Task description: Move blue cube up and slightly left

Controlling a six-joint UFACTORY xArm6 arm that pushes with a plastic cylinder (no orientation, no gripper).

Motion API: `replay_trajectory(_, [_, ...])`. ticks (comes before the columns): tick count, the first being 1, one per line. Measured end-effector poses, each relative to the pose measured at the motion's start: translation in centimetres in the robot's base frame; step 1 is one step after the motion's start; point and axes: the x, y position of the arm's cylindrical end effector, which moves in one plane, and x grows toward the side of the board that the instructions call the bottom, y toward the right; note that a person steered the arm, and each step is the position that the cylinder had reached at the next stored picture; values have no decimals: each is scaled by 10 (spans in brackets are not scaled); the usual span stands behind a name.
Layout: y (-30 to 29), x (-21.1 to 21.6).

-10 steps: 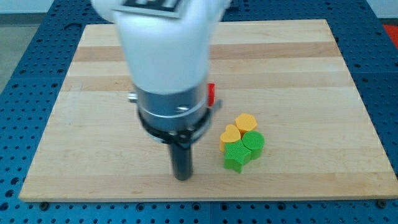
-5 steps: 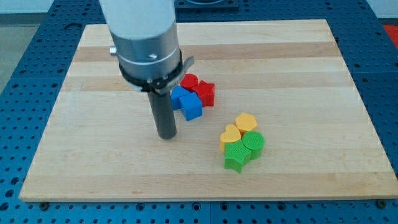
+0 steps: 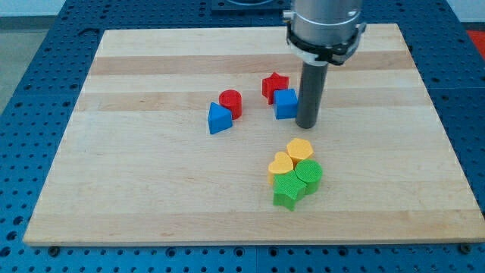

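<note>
The blue cube (image 3: 286, 104) sits right of the board's middle, touching a red star block (image 3: 275, 86) just above and left of it. My tip (image 3: 307, 124) rests on the board immediately right of the blue cube, touching or nearly touching its right side. The dark rod rises from the tip to the arm at the view's top.
A red cylinder (image 3: 230, 103) and a blue triangular block (image 3: 218, 119) sit together left of the cube. Two yellow blocks (image 3: 290, 157) and two green blocks (image 3: 297, 181) cluster below the tip. The wooden board (image 3: 114, 174) lies on a blue perforated table.
The arm has swung from the board's left-middle to the right side. The blue cube and red star now sit further right and up, apart from the red cylinder and blue triangular block.
</note>
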Motion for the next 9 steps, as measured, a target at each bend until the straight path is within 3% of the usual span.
replay_trajectory(1, [32, -14])
replay_trajectory(2, [50, -58])
replay_trajectory(3, [34, -66])
replay_trajectory(7, [-59, -33])
replay_trajectory(9, [-80, -26])
